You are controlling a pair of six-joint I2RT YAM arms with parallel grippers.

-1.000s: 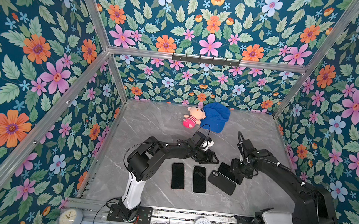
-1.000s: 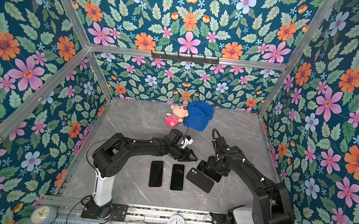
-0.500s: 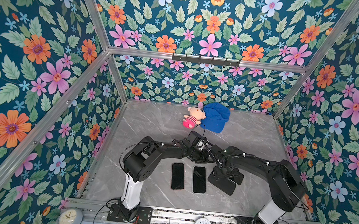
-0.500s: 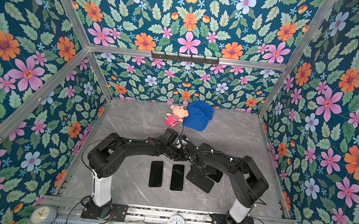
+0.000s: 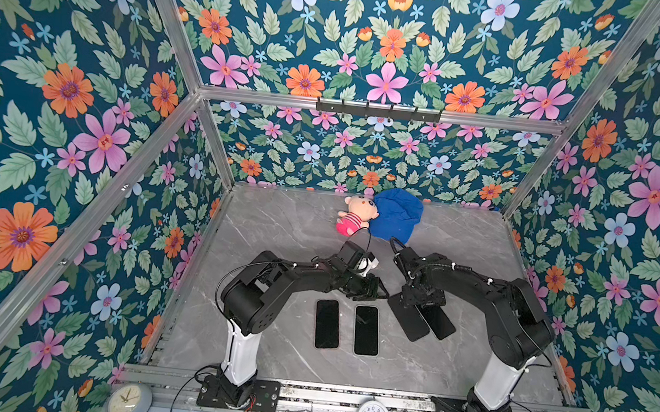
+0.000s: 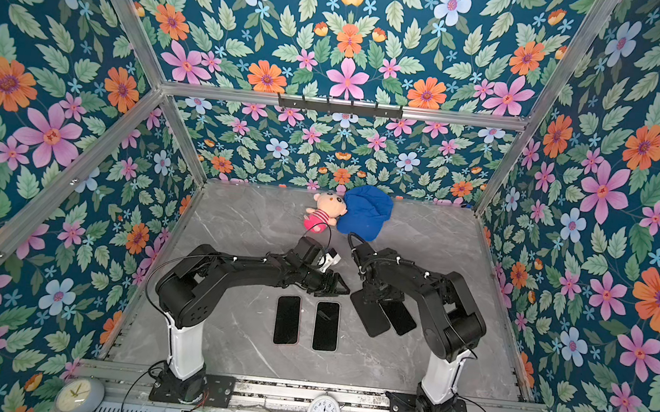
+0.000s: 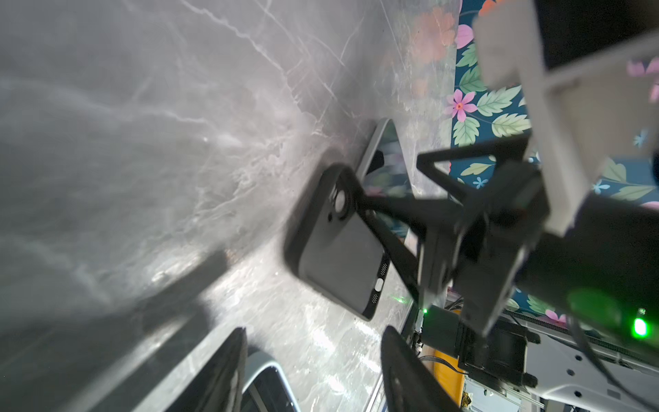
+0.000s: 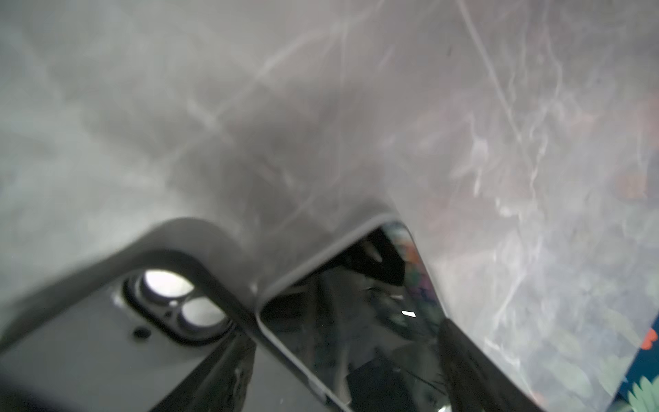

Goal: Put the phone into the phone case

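Closes in with walls left, far and right; leaves bare table open far left, far right and along the near edge. Holds three phones: left spare phone beside right spare phone near centre, the phone right of them touching the one phone case; far, one doll, one cap. Shows the left gripper spread and empty beside the case, the right gripper spread astride the phone, not pinching it.

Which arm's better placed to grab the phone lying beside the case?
Right. The right gripper hangs over the phone beside the case, fingers either side of it. The left gripper sits apart, off the case's other side.
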